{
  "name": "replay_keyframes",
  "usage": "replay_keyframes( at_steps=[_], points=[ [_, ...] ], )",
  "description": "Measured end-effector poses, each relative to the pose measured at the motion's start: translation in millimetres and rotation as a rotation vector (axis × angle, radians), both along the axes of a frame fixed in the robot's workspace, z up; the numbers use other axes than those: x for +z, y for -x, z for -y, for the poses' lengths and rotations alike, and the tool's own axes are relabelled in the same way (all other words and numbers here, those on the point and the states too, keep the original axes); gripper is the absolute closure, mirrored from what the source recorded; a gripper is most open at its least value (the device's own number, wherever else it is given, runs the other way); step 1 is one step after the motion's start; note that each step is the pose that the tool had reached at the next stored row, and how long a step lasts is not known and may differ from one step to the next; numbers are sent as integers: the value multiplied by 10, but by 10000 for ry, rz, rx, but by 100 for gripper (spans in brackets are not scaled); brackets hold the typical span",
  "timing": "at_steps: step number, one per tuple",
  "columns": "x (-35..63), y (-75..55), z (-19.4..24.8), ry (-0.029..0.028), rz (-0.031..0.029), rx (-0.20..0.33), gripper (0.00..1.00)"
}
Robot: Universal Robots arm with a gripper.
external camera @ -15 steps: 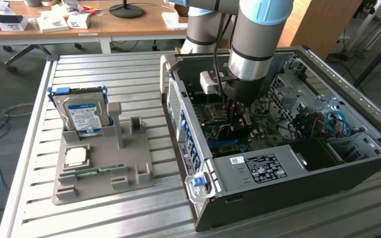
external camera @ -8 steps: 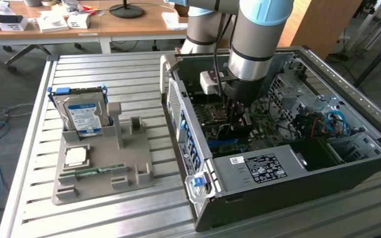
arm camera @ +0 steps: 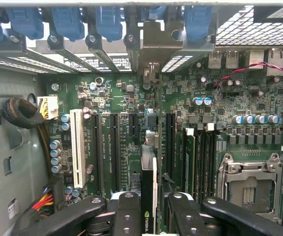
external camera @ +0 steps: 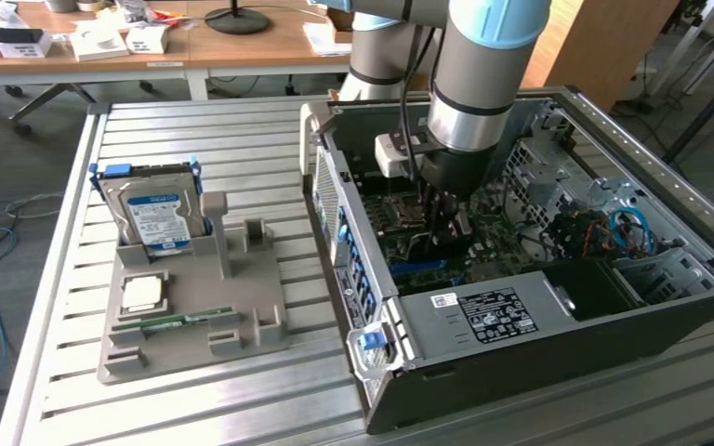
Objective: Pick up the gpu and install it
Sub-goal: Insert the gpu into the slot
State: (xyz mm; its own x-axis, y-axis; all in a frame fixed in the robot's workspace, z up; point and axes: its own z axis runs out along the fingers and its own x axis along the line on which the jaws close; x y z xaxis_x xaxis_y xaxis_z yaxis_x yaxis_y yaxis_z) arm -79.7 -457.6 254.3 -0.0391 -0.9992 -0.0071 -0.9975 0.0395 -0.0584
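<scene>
Grey plastic parts holder carries a blue-labelled hard drive at its eleven o'clock in the exterior view. The open computer case lies at its three o'clock, and the gripper hangs inside it, low over the motherboard.

From the wrist, the black fingers pinch the gpu edge-on between them, just above the board. Its metal bracket seems to sit at the rear slot openings, though that end is hard to read.

I judge the step in hand to be seating. It calls for the card's edge square over its slot, with the bracket lined up.
</scene>
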Motion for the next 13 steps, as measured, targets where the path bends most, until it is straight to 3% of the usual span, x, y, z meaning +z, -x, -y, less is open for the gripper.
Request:
replay_keyframes(
  at_steps=[13],
  points=[
    [-15, 0, 1, -1, 0, 0, 74]
  ],
)
